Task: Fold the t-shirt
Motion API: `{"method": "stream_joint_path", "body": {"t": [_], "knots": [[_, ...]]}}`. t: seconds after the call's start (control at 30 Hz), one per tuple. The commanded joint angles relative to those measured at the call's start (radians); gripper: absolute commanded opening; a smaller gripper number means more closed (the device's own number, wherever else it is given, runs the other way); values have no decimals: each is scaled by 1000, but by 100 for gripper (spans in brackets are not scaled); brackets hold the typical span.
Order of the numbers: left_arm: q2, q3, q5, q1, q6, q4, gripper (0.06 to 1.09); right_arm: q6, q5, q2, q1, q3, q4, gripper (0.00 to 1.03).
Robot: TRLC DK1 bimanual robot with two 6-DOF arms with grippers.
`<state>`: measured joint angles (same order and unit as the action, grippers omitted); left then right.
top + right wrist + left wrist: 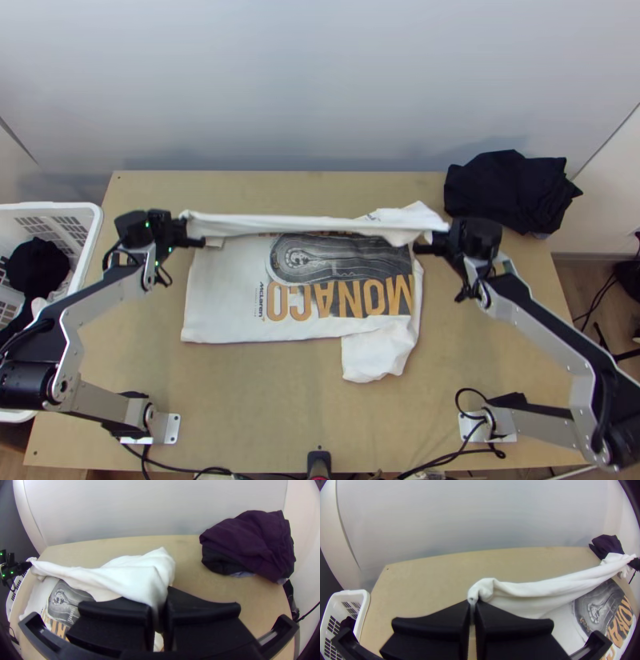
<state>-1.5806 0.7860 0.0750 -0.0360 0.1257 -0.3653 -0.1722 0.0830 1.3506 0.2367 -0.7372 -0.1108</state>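
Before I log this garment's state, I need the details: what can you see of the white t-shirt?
The t-shirt looks like soft, thin fabric, white with a dark grey graphic and orange lettering, print facing up. Its far side is drawn into a creased band, seemingly lifted, between the left gripper and right gripper, each pinching it. The rest lies fairly flat on the table, not folded up; a rumpled flap, perhaps a sleeve, juts toward the near edge.

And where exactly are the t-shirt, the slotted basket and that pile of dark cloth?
White t-shirt (308, 292): top view, on its printed front.
Slotted basket (353, 594): left wrist view, on its rim.
Pile of dark cloth (250, 546): right wrist view, near its middle.
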Motion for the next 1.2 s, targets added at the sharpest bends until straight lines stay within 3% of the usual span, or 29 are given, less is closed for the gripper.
{"method": "stream_joint_path", "body": {"t": [0.0,0.23,0.27,0.33,0.37,0.4,0.43,0.47,0.5,0.67,0.83,0.97,1.17], "knots": [[47,-131,5,-22,45,-6,10,-26,1,-87,62,128,72,3],[48,-163,5,-53,69,19,11,-16,0,-74,121,168,123,3],[54,-165,5,-53,68,22,19,-10,-6,-62,121,167,123,3],[80,-163,14,-56,57,86,61,2,-17,-33,119,156,123,3],[87,-157,22,-56,40,112,80,2,-20,-25,110,148,132,12],[90,-142,49,-61,38,169,95,7,-29,-24,105,145,143,37],[88,-122,72,-61,43,232,103,11,-34,-27,96,145,149,70],[85,-106,74,-61,42,253,104,11,-42,-28,84,139,172,94],[80,-99,74,-64,37,253,104,11,-60,-28,69,130,178,100],[163,-100,75,-99,29,309,104,11,-71,-148,33,98,212,100],[349,-131,83,-120,32,431,104,3,-88,-331,72,82,407,100],[524,-126,152,-143,63,638,104,-21,-172,-455,127,73,652,99],[752,-128,253,-134,152,1046,104,-89,-307,-637,141,93,872,99]]}}
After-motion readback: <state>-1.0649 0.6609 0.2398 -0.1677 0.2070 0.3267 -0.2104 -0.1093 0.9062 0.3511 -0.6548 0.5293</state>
